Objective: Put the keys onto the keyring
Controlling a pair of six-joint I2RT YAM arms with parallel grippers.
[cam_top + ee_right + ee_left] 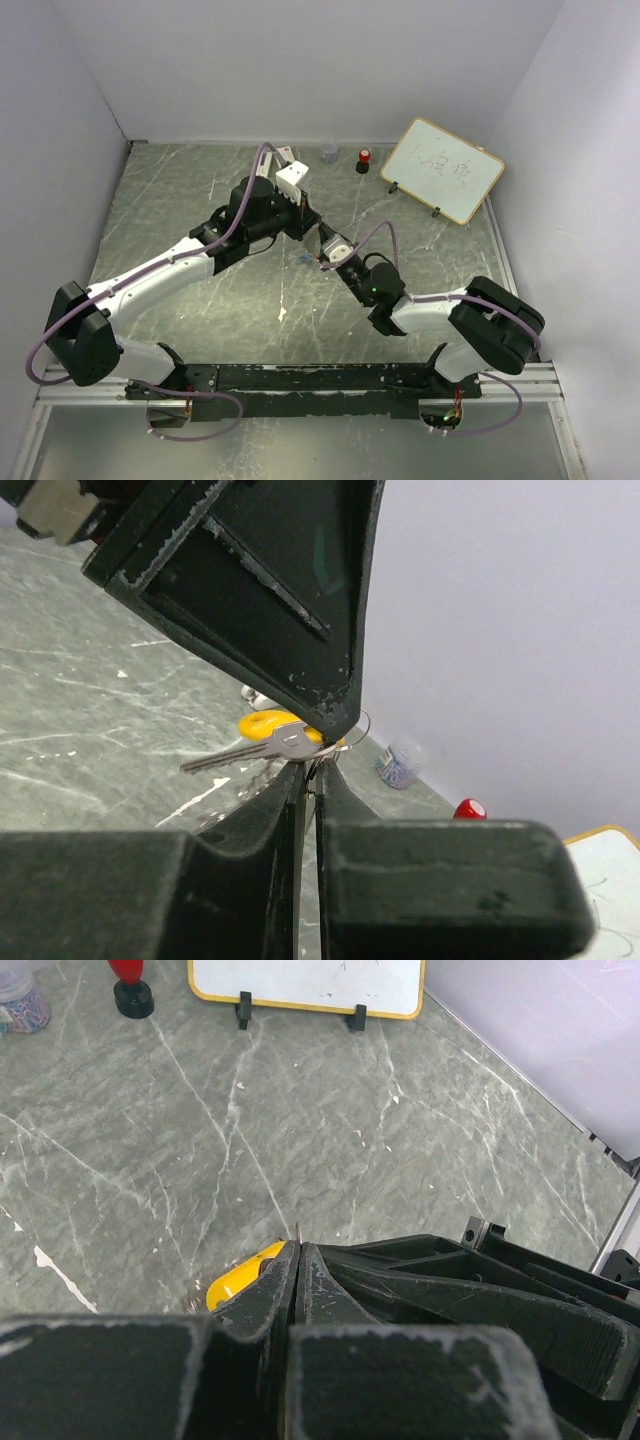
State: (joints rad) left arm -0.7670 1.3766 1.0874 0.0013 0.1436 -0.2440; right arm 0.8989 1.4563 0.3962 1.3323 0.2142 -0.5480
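Right claw [308, 776] is clamped on the keyring [362, 723] at frame centre, left claw [335, 716] pinched shut above; silver key [235, 754] could be shed by a jerk.

Robot lab encl., white walls [300, 60], whiteboard [443, 170]

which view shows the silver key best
The right wrist view: the silver key shows whole and side-on, blade pointing left, with a yellow piece behind it. The left wrist view shows only that yellow piece; in the top view the key is too small to make out.
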